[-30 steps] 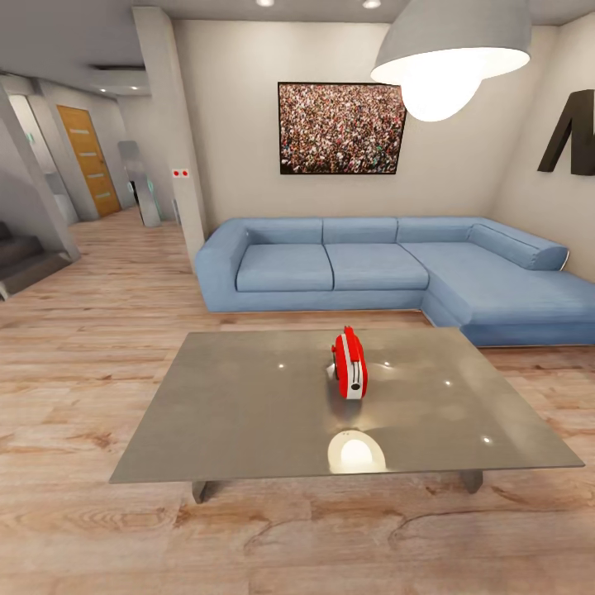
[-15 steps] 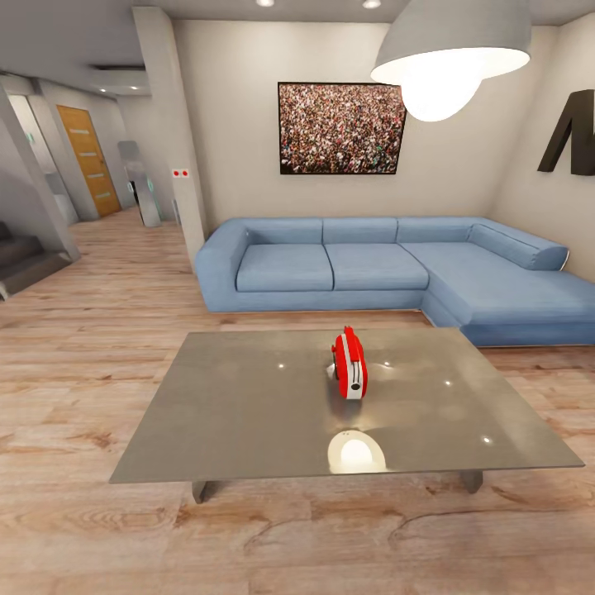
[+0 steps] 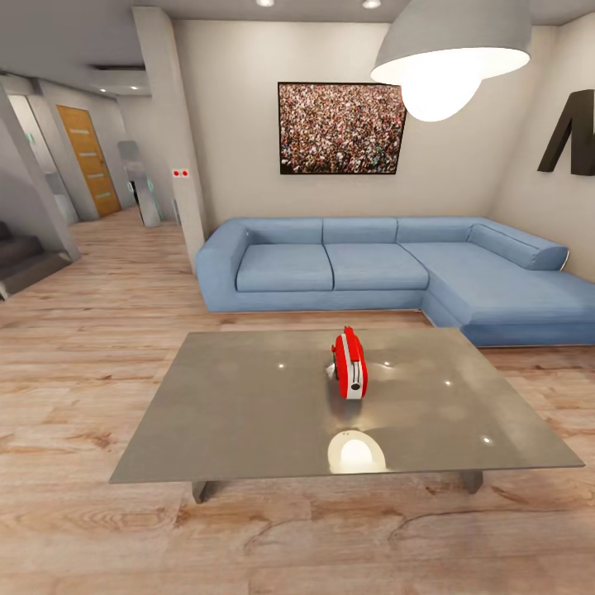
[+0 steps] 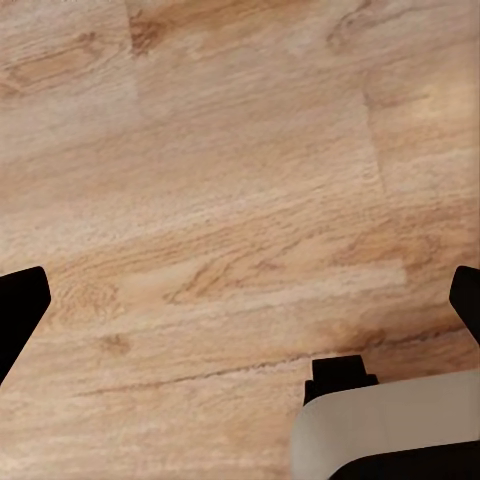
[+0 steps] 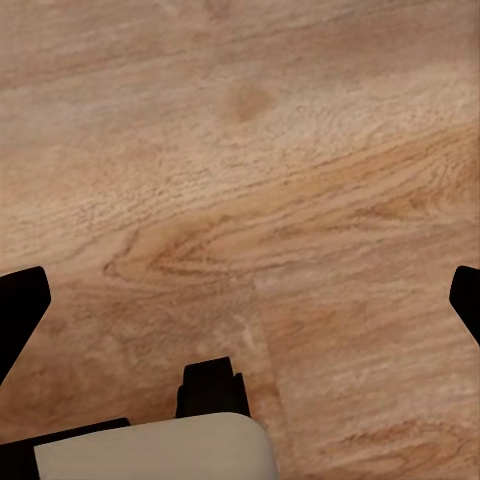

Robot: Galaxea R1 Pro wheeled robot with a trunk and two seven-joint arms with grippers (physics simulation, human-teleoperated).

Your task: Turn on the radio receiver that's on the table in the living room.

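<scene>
A blue corner sofa (image 3: 397,268) stands against a white wall bearing a crowd picture (image 3: 341,128). Light wood floor (image 3: 91,330) runs toward an orange door (image 3: 89,159); a grey dome lamp (image 3: 450,41) glows overhead.

Counter (image 3: 248,413): bare grey top on every side of the radio receiver (image 3: 349,364), 1 item standing alone. Open wood floor (image 3: 99,347) before and left of it. Blue sofa (image 3: 397,268) lies behind and right.

A blue corner sofa (image 3: 397,268) stood under a crowd picture (image 3: 341,127) on the white wall. A grey dome lamp (image 3: 450,49) hung lit, and a wooden door (image 3: 89,157) was far behind.
</scene>
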